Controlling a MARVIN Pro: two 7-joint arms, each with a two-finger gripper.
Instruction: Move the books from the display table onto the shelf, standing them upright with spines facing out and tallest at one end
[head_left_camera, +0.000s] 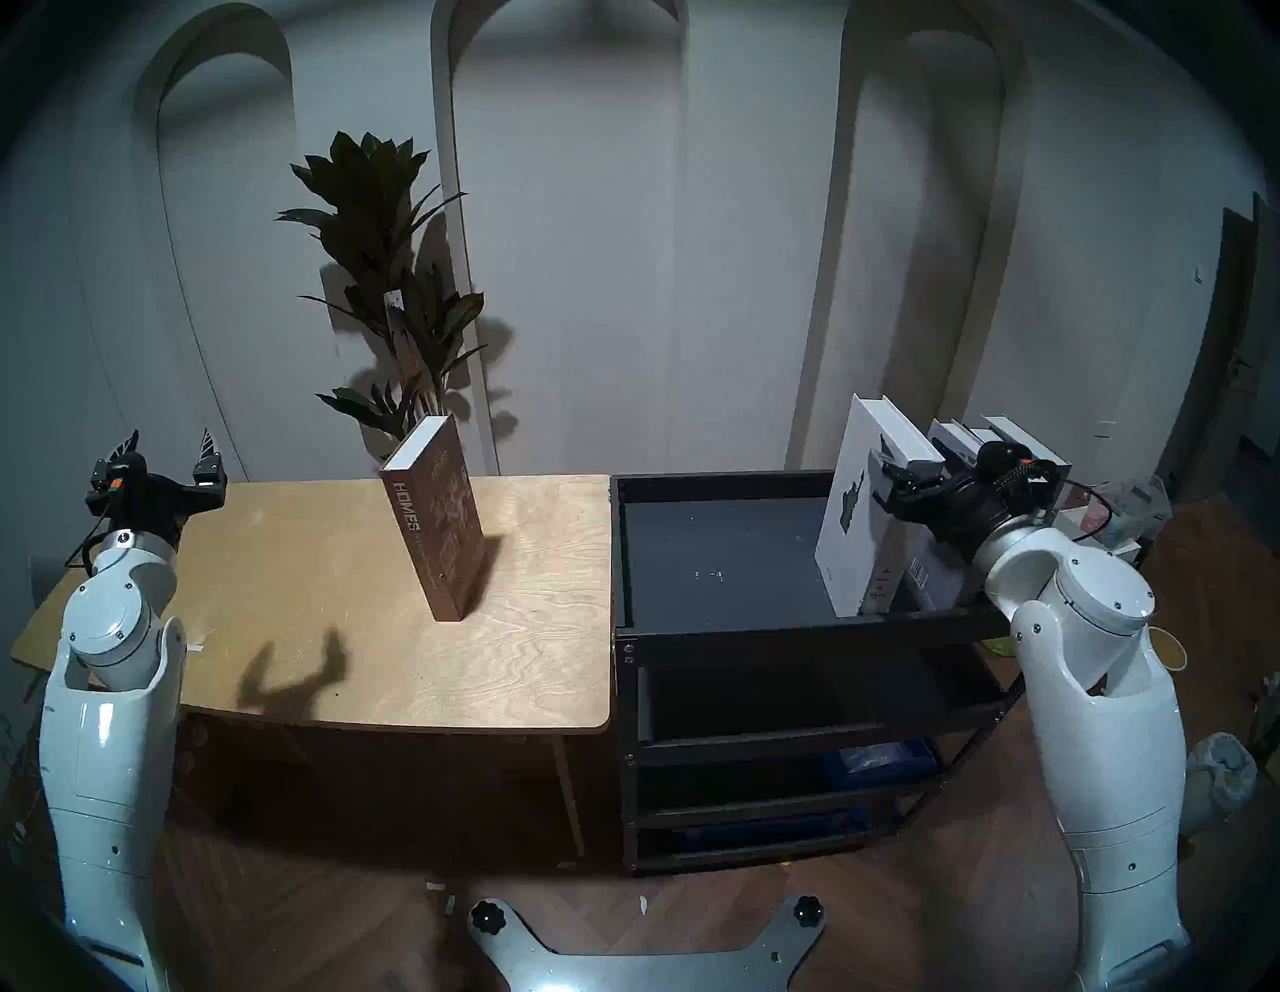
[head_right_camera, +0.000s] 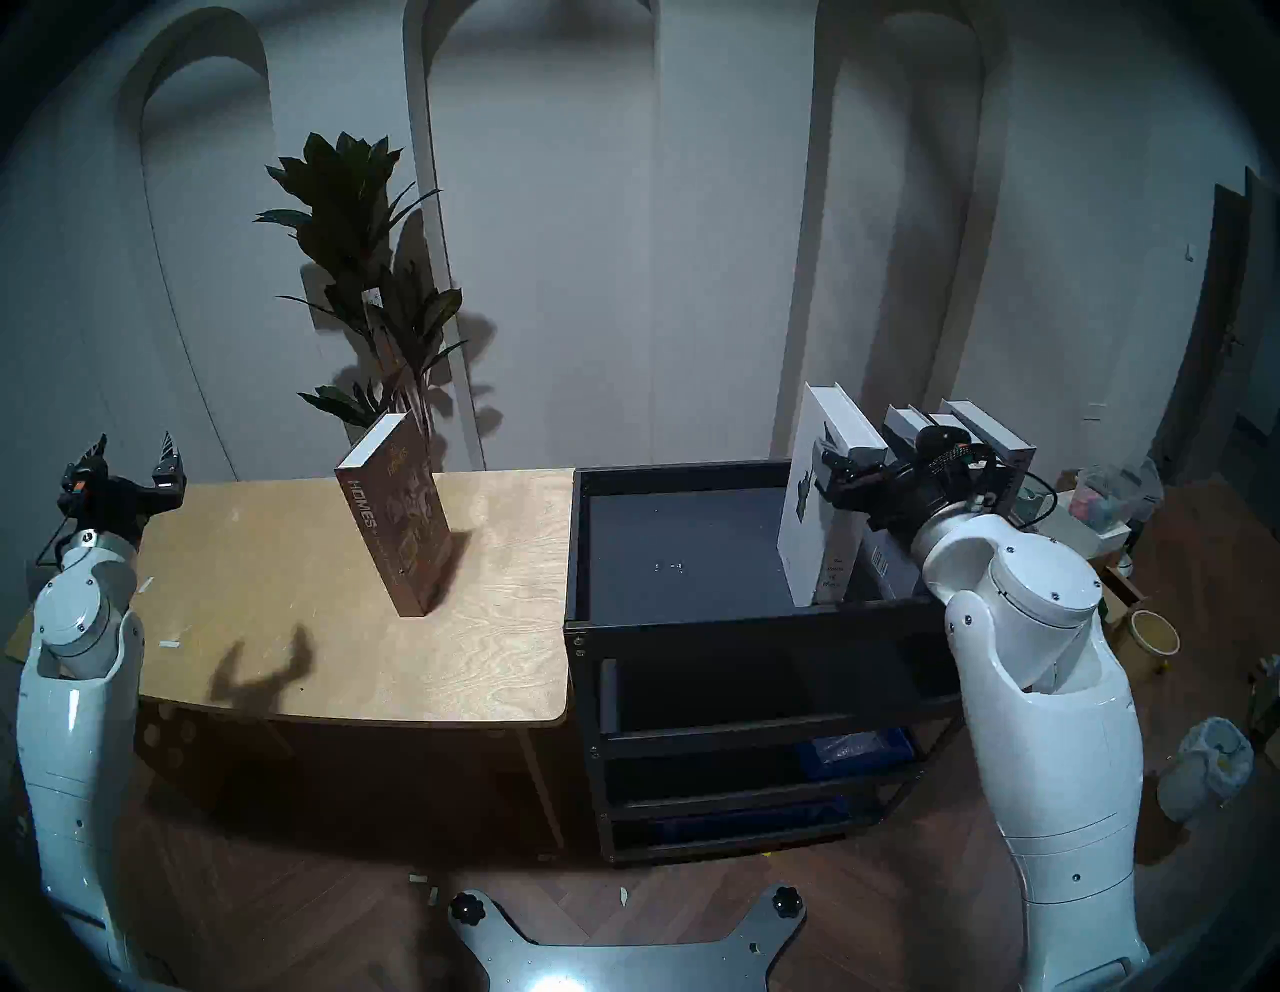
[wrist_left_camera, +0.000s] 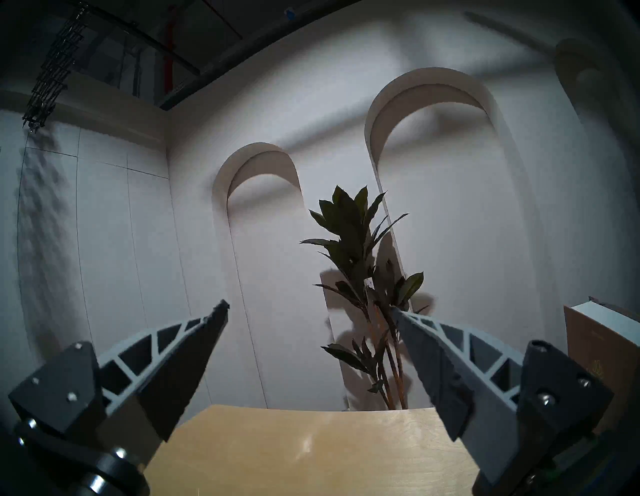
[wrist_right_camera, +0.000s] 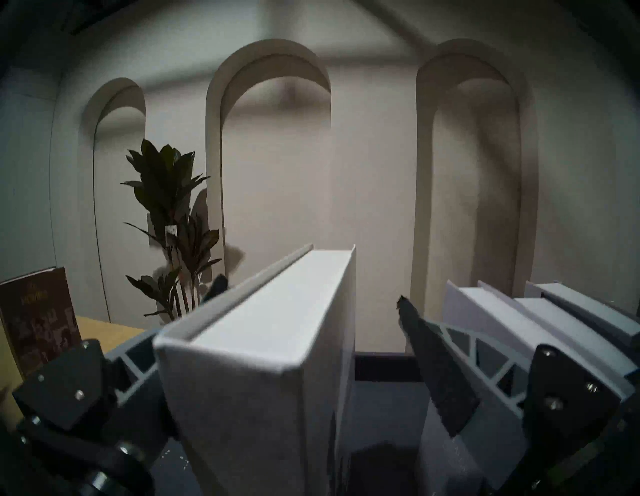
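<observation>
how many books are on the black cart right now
4, maybe more hidden. The white book stands upright on the cart top at its right side; three grey-white ones stand right of it, partly behind the right arm.

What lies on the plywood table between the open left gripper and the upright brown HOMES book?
Nothing: between the left gripper and the brown HOMES book, the plywood table is bare wood, as both head views show.
</observation>
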